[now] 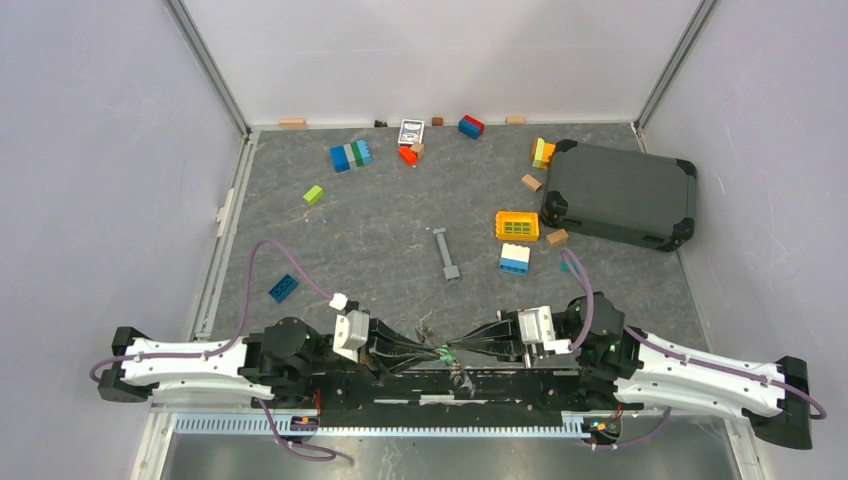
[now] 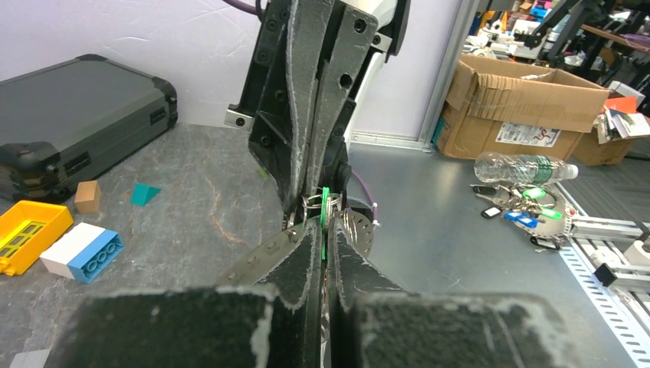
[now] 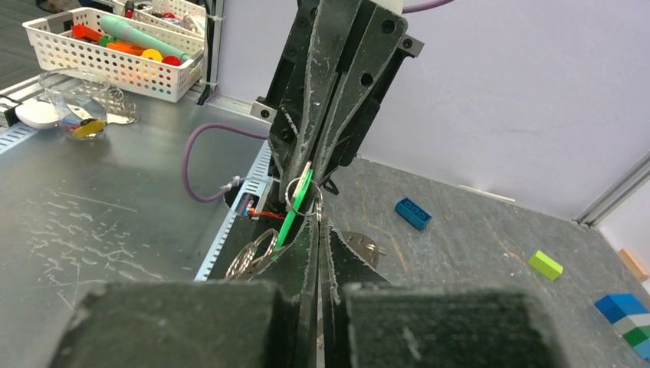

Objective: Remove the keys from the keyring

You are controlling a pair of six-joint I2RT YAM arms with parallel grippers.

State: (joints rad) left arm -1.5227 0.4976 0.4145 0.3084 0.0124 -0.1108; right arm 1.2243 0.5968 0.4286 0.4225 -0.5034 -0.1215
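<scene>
We see both arms meeting high over the near edge of the grey tabletop [image 1: 380,230]. The left gripper [image 2: 323,228] is clamped on the green-headed thin metal key [image 2: 325,205]. The right gripper [image 3: 318,224] is pressed together beside the thin silver wire keyring [image 3: 288,198], where small silver keys [image 3: 360,244] dangle.

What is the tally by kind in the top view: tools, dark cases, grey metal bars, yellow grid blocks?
Tools: 2 (left tool, right tool)
Dark case: 1
Grey metal bar: 1
Yellow grid block: 1
Total: 5
</scene>
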